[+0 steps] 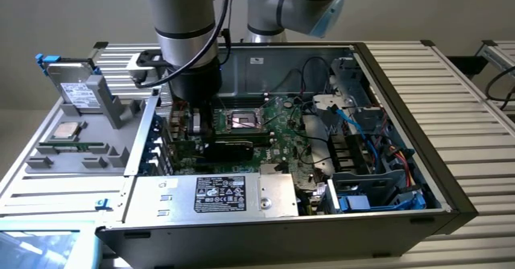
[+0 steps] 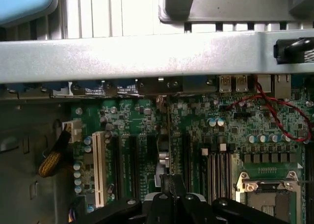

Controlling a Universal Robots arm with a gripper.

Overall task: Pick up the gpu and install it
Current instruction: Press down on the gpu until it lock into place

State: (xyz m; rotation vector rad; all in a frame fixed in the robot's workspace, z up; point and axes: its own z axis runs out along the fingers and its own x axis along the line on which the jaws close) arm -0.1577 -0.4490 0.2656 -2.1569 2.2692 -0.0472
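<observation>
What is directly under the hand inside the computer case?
Under the hand, shut on the gpu, lies the green motherboard with its slots. The slot below the card is covered.

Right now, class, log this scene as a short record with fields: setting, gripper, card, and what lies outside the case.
setting: open computer case on a slatted table, motherboard exposed
gripper: gripper shut on the gpu, down inside the case
card: gpu standing edge-on over the motherboard's expansion slots
outside case: grey holder tray at the exterior view's left, with a silver drive standing in it
</observation>
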